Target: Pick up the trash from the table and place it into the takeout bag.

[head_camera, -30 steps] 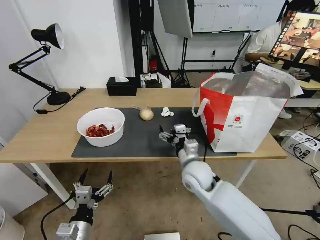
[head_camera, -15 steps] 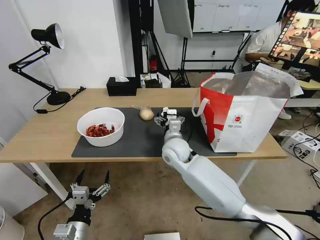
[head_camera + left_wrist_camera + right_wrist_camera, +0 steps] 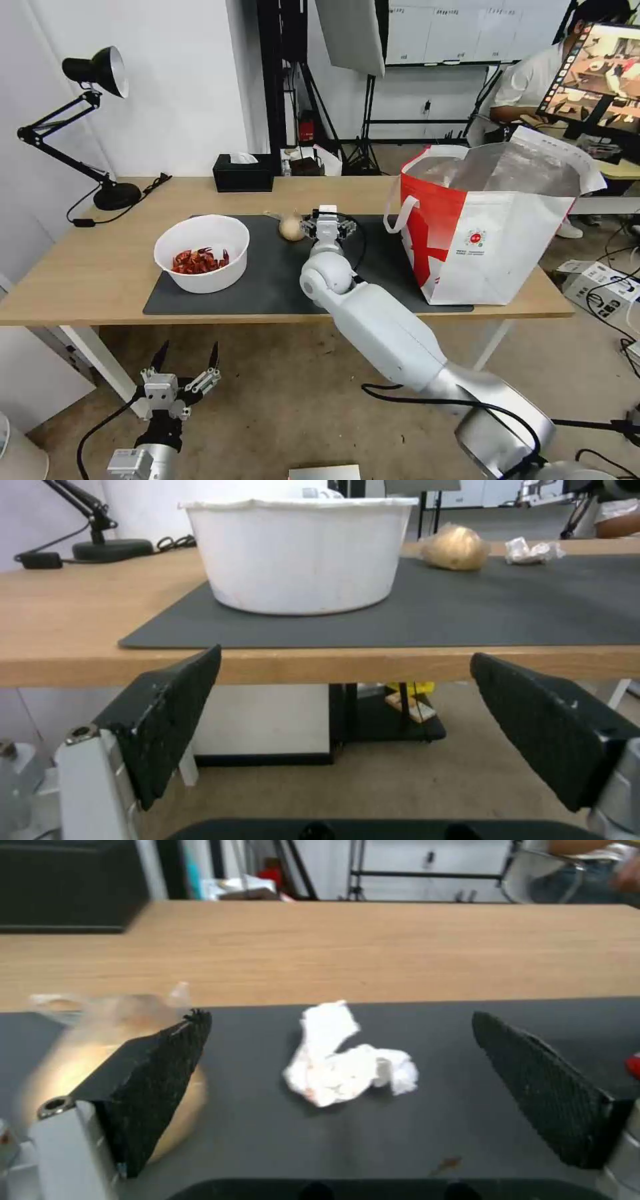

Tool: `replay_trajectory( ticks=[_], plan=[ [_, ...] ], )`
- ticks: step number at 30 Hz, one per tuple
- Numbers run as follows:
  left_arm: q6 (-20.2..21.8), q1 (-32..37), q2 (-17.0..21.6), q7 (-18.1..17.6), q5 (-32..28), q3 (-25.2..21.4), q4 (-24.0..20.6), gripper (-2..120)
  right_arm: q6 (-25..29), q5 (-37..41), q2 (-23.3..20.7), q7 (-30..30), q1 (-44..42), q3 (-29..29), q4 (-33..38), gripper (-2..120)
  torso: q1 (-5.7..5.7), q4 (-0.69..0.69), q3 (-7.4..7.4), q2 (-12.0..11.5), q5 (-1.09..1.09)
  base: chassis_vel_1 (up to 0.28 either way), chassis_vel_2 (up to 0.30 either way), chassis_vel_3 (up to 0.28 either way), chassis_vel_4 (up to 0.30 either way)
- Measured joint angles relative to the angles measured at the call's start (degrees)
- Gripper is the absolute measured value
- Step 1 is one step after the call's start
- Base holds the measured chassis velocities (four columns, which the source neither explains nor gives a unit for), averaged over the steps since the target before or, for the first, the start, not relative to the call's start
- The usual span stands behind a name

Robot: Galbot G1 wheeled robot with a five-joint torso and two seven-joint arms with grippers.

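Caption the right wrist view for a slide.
Open right gripper lined up on the crumpled white tissue on the dark grey mat.

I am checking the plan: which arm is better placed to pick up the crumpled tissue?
The right. The right gripper hangs open over the mat with the crumpled tissue between its fingers, while the left gripper waits below the table edge.

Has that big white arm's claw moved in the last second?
Yes. The right gripper has gone away from the table's near edge, up beside the knotted bag.
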Motion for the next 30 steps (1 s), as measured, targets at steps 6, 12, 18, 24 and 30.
replay_trajectory(
  ticks=[6,12,18,24,30],
  plan=[
    [-0.03,-0.13,0.0,0.0,-0.26,-0.02,0.27,100,-0.02,-1.0,1.62,-0.24,2.1,1.7,-5.63,100,0.0,0.0,0.0,0.0,0.0,0.0,0.0,0.0,0.0],
    [-0.19,-0.43,-0.07,0.0,-0.39,-0.08,0.55,100,0.06,-1.95,2.81,-1.64,3.64,3.1,-9.93,100,0.0,0.0,0.0,0.0,0.0,0.0,0.0,0.0,0.0],
    [-0.22,-0.6,-0.47,0.03,-0.38,0.16,0.53,100,0.14,-2.22,2.9,-4.44,5.06,3.42,-13.75,100,0.0,-0.01,0.0,0.0,0.01,0.0,0.0,0.0,0.0],
    [-0.34,-0.45,-0.81,0.06,-0.3,0.19,0.29,100,0.49,-1.62,2.83,-9.68,6.46,3.93,-16.61,100,0.0,-0.01,0.0,0.0,0.01,0.0,0.0,0.0,0.0],
    [-0.7,-0.21,-0.86,0.08,-0.2,0.13,0.06,100,0.54,-0.89,2.78,-15.71,7.47,3.85,-18.81,100,0.0,0.0,-0.01,0.01,0.01,0.0,0.0,0.0,0.0]
  ],
)
